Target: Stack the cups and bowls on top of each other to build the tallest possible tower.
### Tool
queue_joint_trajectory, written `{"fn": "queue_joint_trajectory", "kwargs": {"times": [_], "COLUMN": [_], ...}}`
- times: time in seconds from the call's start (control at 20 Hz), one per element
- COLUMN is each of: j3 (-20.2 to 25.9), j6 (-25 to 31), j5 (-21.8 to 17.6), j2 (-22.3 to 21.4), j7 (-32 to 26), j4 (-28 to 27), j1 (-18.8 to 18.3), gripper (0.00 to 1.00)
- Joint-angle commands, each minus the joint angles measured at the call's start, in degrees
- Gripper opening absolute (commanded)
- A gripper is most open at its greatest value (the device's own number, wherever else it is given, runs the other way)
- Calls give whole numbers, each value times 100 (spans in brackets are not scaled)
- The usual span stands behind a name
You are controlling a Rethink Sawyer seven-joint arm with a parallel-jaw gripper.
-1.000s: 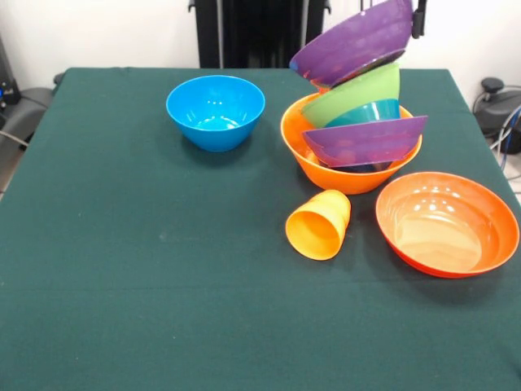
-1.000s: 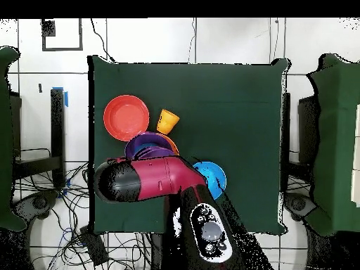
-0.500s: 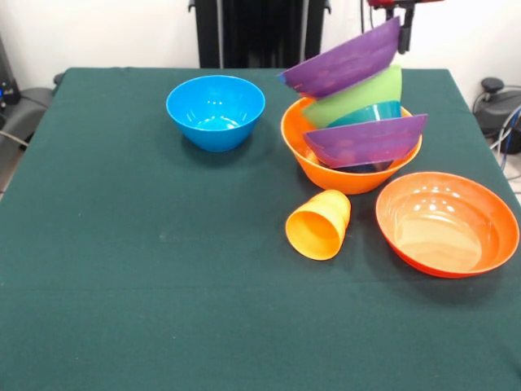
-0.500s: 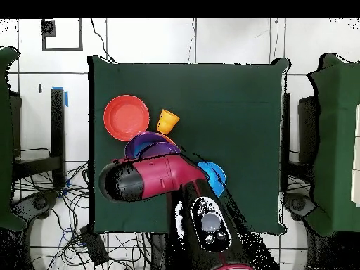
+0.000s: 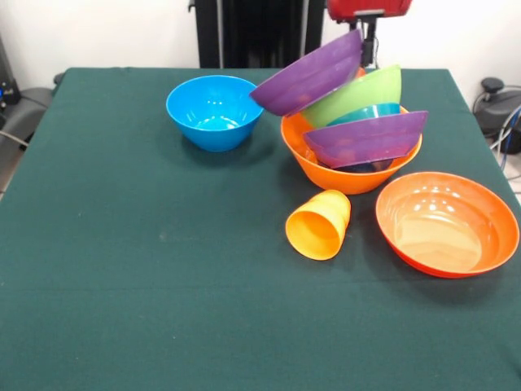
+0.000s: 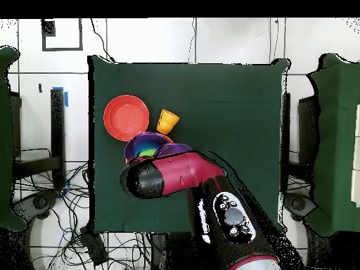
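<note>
— Gripper is up at 1 o'clock over the table. What is it doing?

— It pinches the far rim of the top purple bowl. It is closed on that rim.

— Did something just move?

— Yes. A moment ago that bowl was higher and more toward 3 o'clock. Now it is lower and has swung toward 9 o'clock. It leans a lot, and its low edge pokes out past the big orange bowl.

— Is it on the tower yet?

— It looks like it is close to the green bowl, maybe touching it. I can't tell for sure.

— Where is the tower?

— At 2 o'clock on the table. The big orange bowl is the bottom. Inside it lean the lower purple bowl, a bluish bowl and the green bowl.

— Is that good for the job?

— I think it is wobbly. The bowls all tip, so the top one could slide off if it is let go like this.

— What is left?

— The blue bowl at 11 o'clock, the yellow cup lying on its side at 6 o'clock from the tower, and the red bowl at 3 o'clock.
</note>
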Motion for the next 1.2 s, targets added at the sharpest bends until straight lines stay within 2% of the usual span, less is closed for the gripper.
{"fn": "queue_joint_trajectory", "kwargs": {"times": [0.05, 0.35, 0.5, 0.7, 0.9, 1.05, 1.2], "j3": [741, 1023, 1072, 1343, 1794, 2244, 2939], "j6": [-263, -234, 462, 756, 661, 173, -245], "j5": [-568, -979, -1066, -1163, -1157, -1391, -1324], "j2": [540, 445, 209, -304, -623, -645, -669], "j7": [-984, -1110, -1337, -1619, -1876, -2156, -2230], "j4": [-75, -241, -394, -336, -90, 63, 280], "j1": [-202, -196, -68, -82, -461, -898, -1511], "gripper": [0, 0, 0, 0, 0, 0, 0]}}
